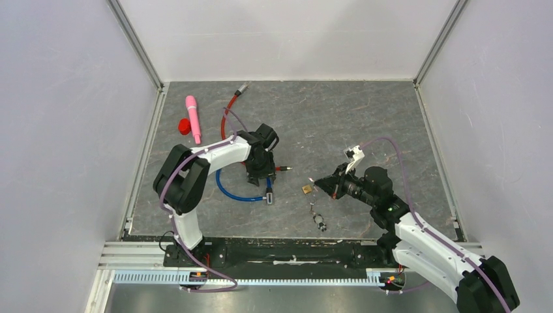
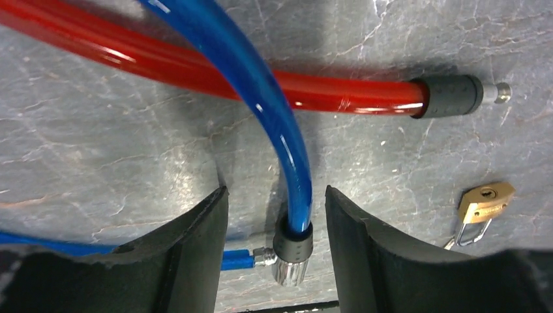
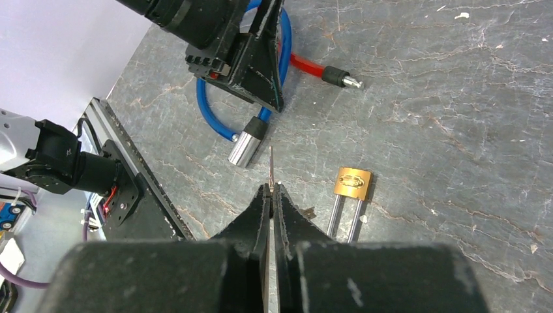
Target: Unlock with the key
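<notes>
A small brass padlock lies on the grey table with its shackle toward the near edge. It also shows in the right wrist view and the left wrist view. My right gripper is shut on a thin key, whose blade sticks out past the fingertips, just behind the padlock and above the table. My left gripper is open. Its fingers stand either side of the blue cable's silver barrel end; whether they touch it I cannot tell.
A red cable runs from the back to a black-tipped end by the left gripper. A blue cable loop lies under the left arm. A key ring lies near the front edge. A pink object and a red cap lie at the left.
</notes>
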`<action>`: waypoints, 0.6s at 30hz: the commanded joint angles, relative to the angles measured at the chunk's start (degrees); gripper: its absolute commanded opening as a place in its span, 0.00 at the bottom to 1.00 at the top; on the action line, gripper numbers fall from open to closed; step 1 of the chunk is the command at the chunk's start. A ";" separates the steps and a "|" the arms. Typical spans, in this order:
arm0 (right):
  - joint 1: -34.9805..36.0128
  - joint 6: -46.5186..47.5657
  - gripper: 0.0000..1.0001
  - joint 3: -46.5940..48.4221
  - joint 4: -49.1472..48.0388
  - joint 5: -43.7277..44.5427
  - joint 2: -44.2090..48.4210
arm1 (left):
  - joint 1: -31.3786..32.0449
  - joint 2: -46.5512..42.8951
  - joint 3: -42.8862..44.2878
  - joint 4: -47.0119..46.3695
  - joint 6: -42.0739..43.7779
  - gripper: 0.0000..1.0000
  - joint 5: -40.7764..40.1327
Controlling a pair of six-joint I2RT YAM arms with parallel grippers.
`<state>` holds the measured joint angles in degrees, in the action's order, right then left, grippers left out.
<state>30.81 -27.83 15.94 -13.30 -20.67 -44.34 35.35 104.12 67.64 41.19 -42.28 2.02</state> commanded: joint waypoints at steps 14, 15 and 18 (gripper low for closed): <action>0.48 -0.29 0.00 0.86 -5.41 -0.12 -1.67 | 4.30 7.80 3.67 3.01 -2.36 0.24 -1.81; 0.56 -0.22 0.00 0.91 -5.50 -0.29 -1.72 | 4.29 7.07 3.28 2.80 -3.11 0.19 -1.77; 1.26 -0.45 0.00 0.93 -6.03 -0.77 -1.89 | 4.20 3.60 3.18 2.24 -5.45 0.02 -1.81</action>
<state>31.16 -27.94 15.94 -16.05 -20.73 -45.89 38.79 109.30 72.66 44.05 -44.10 0.23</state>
